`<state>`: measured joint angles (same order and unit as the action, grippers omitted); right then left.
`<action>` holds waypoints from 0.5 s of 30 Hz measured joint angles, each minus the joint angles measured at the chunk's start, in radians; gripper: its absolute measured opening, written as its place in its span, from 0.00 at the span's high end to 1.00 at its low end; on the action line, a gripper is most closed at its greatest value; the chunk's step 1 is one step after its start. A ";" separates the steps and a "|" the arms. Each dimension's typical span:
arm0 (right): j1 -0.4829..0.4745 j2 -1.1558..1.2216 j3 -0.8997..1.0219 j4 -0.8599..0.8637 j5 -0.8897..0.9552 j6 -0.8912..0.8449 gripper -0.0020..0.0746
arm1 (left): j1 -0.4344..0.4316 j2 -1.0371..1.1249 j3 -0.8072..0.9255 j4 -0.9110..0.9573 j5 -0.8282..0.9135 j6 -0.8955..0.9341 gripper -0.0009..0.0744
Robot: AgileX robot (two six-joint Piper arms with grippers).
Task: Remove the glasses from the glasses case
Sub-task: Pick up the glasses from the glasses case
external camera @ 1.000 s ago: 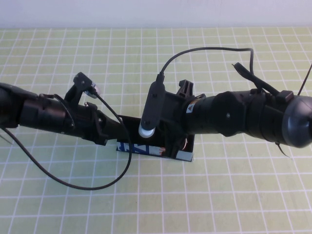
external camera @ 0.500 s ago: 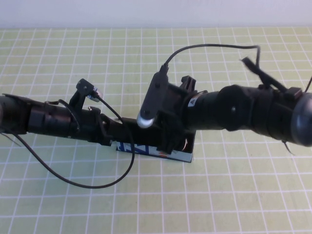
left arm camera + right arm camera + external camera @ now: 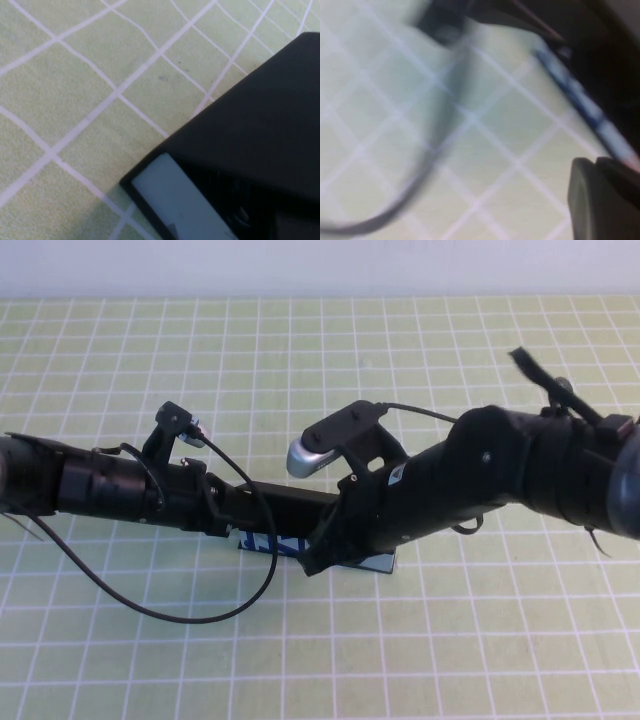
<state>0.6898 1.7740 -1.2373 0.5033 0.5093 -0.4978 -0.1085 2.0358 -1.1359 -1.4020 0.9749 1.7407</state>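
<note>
The glasses case [image 3: 375, 562] lies at the table's middle, showing its light blue printed side. Its black lid [image 3: 295, 502] is partly covered by both arms. My left gripper [image 3: 235, 515] reaches in from the left to the lid's left end. In the left wrist view the lid [image 3: 260, 115] stands raised over the pale side [image 3: 172, 200] and a dark interior. The glasses do not show clearly. My right gripper [image 3: 312, 562] hangs over the case's front side. The right wrist view is blurred and shows the printed side [image 3: 585, 107] close by.
A green mat with a white grid [image 3: 450, 640] covers the table. The left arm's black cable [image 3: 180, 618] loops over the mat in front of the case. The right arm's cable [image 3: 420, 412] arcs behind its wrist.
The right wrist has rolled over and moved sideways, bringing its gripper over the case's front side. The left arm lowered a little a second ago and has stayed still since.
</note>
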 joint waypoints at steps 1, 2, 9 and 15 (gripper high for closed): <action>0.000 0.011 0.000 -0.044 -0.018 0.054 0.99 | 0.000 0.000 0.000 0.000 0.000 0.000 0.99; 0.000 0.022 0.000 -0.087 -0.041 0.102 0.99 | 0.000 0.000 0.000 0.000 0.000 0.000 0.99; -0.018 0.052 -0.005 -0.182 -0.235 0.195 0.99 | 0.000 0.000 0.000 0.000 0.000 -0.001 0.99; -0.107 0.138 -0.105 -0.153 -0.210 0.202 0.99 | 0.000 0.000 0.000 0.000 0.000 -0.001 0.99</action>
<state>0.5832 1.9117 -1.3422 0.3508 0.2989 -0.2956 -0.1085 2.0358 -1.1359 -1.4020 0.9749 1.7401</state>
